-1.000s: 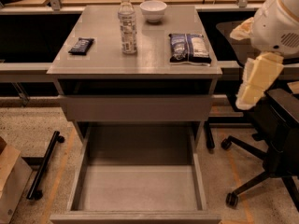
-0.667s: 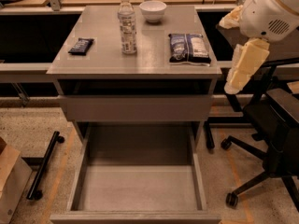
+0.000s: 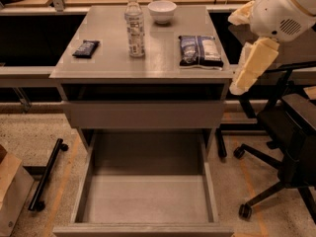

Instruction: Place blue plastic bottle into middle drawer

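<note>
I steer the gripper (image 3: 249, 65), right of the table (image 3: 163, 60) and open or closed I can't tell, toward the upright bottle's (image 3: 134, 26) middle.

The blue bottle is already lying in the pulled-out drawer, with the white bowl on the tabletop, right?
No. The camera view shows the blue bottle standing upright on the tabletop, not in the pulled-out drawer; the white bowl is indeed there too. The end effector hangs beside the tabletop, near the snack bag, apart from the bottle.
</note>
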